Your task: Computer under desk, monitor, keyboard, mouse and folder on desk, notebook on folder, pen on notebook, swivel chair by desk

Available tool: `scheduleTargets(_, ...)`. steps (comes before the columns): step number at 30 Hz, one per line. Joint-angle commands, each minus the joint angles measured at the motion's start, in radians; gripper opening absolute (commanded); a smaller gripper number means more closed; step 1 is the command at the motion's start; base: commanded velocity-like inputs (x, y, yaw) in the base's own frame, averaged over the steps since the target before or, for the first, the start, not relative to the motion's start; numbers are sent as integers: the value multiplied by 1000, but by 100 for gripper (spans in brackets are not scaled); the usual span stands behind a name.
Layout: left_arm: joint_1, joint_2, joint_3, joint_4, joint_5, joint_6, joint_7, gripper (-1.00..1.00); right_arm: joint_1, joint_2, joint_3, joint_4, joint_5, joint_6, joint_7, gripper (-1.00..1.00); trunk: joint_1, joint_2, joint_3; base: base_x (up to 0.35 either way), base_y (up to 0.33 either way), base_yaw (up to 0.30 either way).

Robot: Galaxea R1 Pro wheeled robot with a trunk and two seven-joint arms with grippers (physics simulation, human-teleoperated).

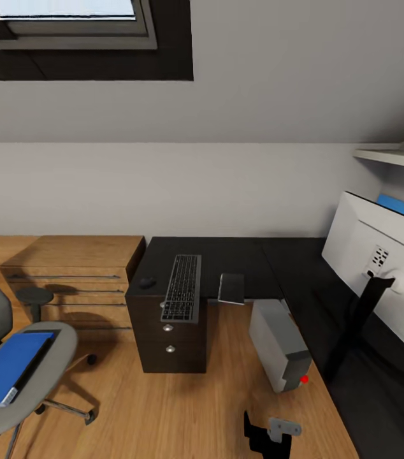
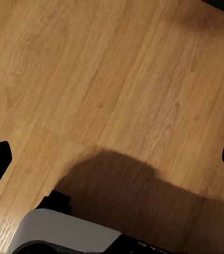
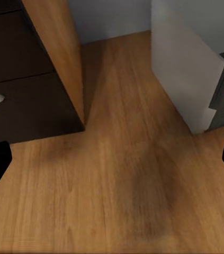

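Keyboard (image 1: 182,287) and mouse (image 1: 147,282) on desk (image 1: 240,255)

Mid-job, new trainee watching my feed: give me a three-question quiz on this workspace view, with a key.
1. True or false: the keyboard lies wholly on the desk.
2. The folder rests on: A) the desk, B) the swivel chair, C) the floor?
3. Which small dark thing sits on the desk, just left of the keyboard in the head view?

Key: 1. False, its near end overhangs the edge. 2. B. 3. The mouse.
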Motion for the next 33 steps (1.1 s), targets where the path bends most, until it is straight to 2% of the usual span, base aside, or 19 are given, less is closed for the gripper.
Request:
scheduleTargets(1, -1, 2, -12, 0, 10, -8, 8, 100, -1, 0, 3, 2, -5, -5, 0, 100, -4, 7, 2, -110, 0, 0)
scheduleTargets(2, -1, 2, -20, 1, 10, -9, 8, 100, -1, -1, 4, 2, -4, -5, 0, 100, -8, 14, 5, -155, 0, 0)
scheduleTargets(3, -1, 0, -45, 10, 14, -11, 10, 100, 0, -1, 2, 2, -9, -2, -1, 100, -12, 21, 8, -318, 0, 0)
scheduleTargets(14, -1, -1, -49, 12, 15, -10, 11, 100, 0, 5, 3, 3, -9, 3, 0, 100, -54, 98, 43, -334, 0, 0)
scheduleTargets(23, -1, -2, -67, 12, 16, -10, 11, 100, 0, 1, 3, 3, -9, 3, -1, 100, -88, 161, 67, -337, 0, 0)
scheduleTargets(33, -1, -2, -71, 13, 15, -10, 12, 100, 1, 0, 3, 3, -9, 4, -1, 100, -127, 231, 92, -71, 0, 0)
